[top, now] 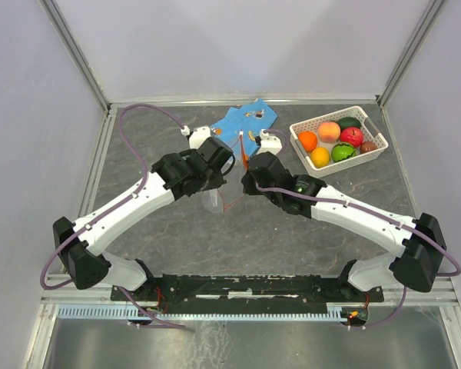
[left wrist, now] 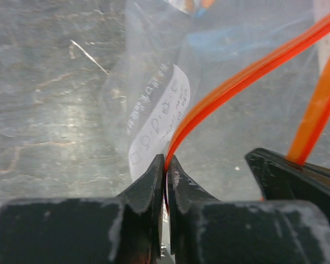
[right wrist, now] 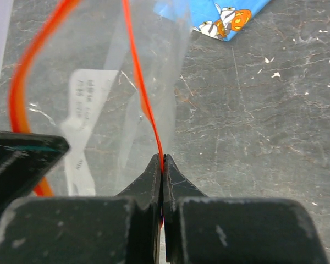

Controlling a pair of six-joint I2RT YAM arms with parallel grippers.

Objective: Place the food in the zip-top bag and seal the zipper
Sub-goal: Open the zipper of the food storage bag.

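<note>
Left claw (left wrist: pixel 165 165) on zipper (left wrist: pixel 236 81), beside illegible white label (left wrist: pixel 159 124)

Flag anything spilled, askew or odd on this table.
Nothing spilled or damaged. The blue cloth lies rumpled and askew at the far edge of the table. The food sits in the basket; the left claw and right claw pinch the zipper of the empty bag.
</note>
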